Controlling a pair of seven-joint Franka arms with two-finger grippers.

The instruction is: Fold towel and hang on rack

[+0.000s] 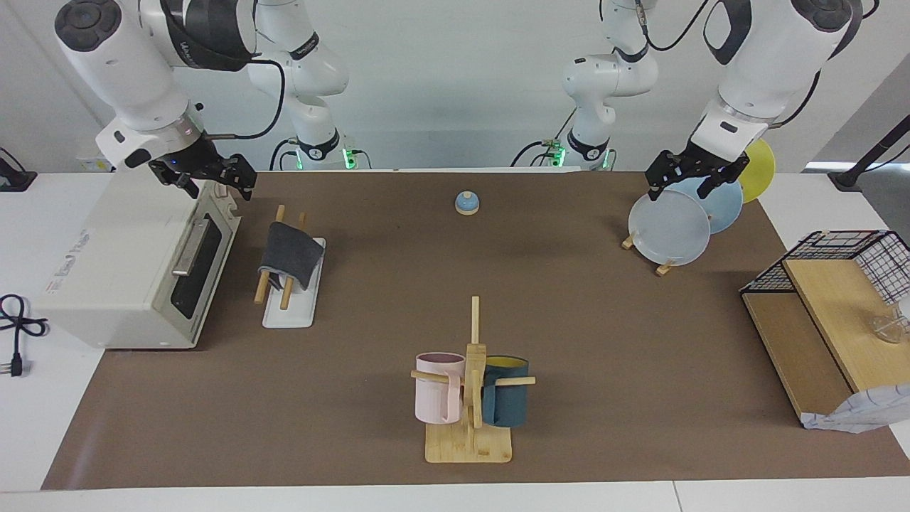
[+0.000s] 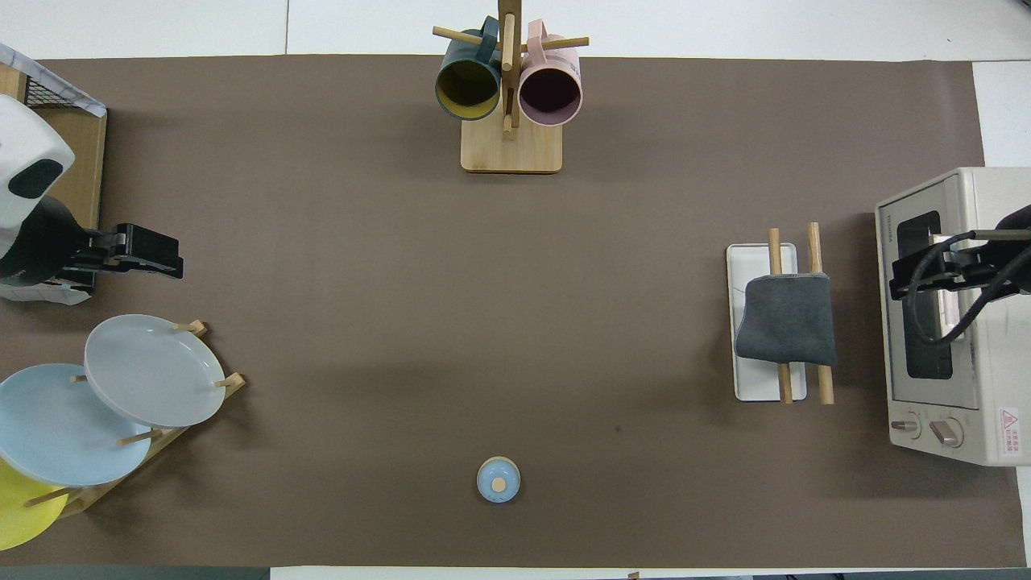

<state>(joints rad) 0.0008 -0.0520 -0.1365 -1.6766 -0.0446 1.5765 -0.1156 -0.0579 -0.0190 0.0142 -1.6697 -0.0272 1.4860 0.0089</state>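
The towel [image 1: 290,254] [image 2: 788,318] hangs folded over the two wooden rods of the rack [image 1: 288,314] [image 2: 757,385], dark grey face outward. The rack stands on its white base beside the toaster oven, toward the right arm's end of the table. No gripper touches the towel. My right gripper [image 1: 219,186] [image 2: 906,278] hangs open and empty over the oven's door edge. My left gripper [image 1: 679,188] [image 2: 173,264] is raised at the left arm's end, over the mat by the plate stand, open with nothing in it.
A toaster oven [image 1: 135,270] stands next to the rack. A wooden stand with round plates [image 1: 670,227] sits at the left arm's end, beside a wooden shelf with a wire basket [image 1: 839,284]. A mug stand [image 1: 469,398] and a small blue bell [image 1: 467,203] sit mid-table.
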